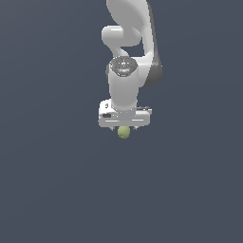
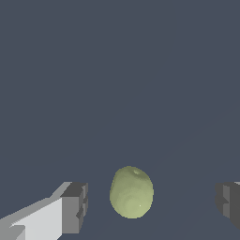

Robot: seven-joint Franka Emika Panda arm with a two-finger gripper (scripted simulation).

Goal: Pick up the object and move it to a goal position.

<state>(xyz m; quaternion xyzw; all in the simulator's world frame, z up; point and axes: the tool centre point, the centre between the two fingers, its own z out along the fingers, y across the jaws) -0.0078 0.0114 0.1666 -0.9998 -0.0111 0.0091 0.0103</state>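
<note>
White arm over a plain dark grey-blue surface [image 1: 52, 190].
Its white gripper [image 2: 150, 206] stands wide apart around the small yellow-green mottled ball [image 2: 131, 192], gripping nothing; no walls visible.

In the exterior view the ball [image 1: 124, 133] sits directly under the gripper [image 1: 124, 127], with the arm [image 1: 126, 57] rising above both. In the wrist view the ball [image 2: 131, 192] lies between the two fingers [image 2: 74, 207], with a gap on either side, nearer one finger than the other; the jaws stand wide apart.
</note>
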